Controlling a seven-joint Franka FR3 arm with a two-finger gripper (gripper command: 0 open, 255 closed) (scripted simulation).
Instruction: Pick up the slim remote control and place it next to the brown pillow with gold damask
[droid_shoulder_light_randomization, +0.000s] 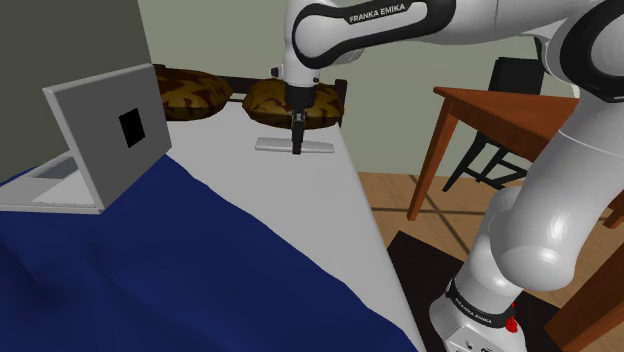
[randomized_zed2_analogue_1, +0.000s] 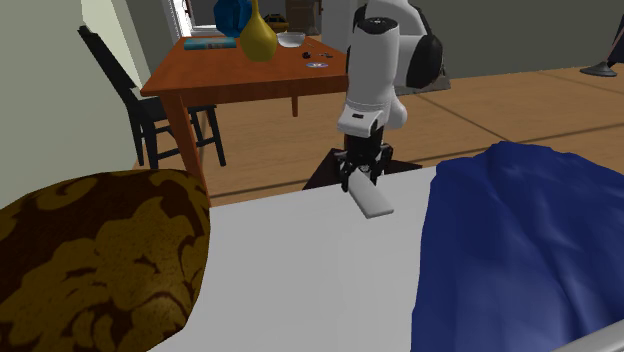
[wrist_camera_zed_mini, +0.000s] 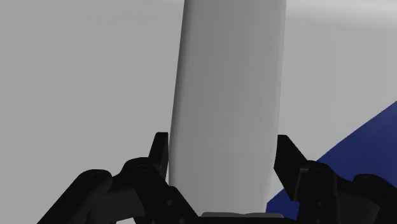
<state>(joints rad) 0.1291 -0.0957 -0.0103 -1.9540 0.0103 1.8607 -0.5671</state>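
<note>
**Remote clasped near the bed's side edge, well away from the pillow**

My wrist view cuts the slim remote (wrist_camera_zed_mini: 229, 95) off at its far end, and the hand's black body hides its near end. What I do see is a plain grey face. The gripper (wrist_camera_zed_mini: 221, 143) is narrow, with its fingers (wrist_camera_zed_mini: 160, 153) pressed against the remote's two long edges, so I read it as held across its width. I cannot tell whether it lies on the white sheet (wrist_camera_zed_mini: 83, 76) or hangs just clear of it.

In the shoulder view the gripper (droid_shoulder_light_randomization: 297, 148) comes straight down and covers the middle of the remote (droid_shoulder_light_randomization: 275, 145). The remote is held well away from the brown pillow (droid_shoulder_light_randomization: 270, 100). A second pillow (droid_shoulder_light_randomization: 190, 90) lies towards the open laptop (droid_shoulder_light_randomization: 110, 140), which hides part of it.

The second exterior view crops the pillow (randomized_zed2_analogue_1: 100, 260) at the frame's left and bottom. It also shows the wooden table (randomized_zed2_analogue_1: 230, 65) and yellow vase (randomized_zed2_analogue_1: 258, 38) behind the arm.

The remote's long axis runs across the bed. One end points at the side edge by the stand. In the second exterior view the other end (randomized_zed2_analogue_1: 375, 205) reaches towards the blue blanket (randomized_zed2_analogue_1: 520, 230), and the gripper (randomized_zed2_analogue_1: 362, 180) hides the rest.
</note>
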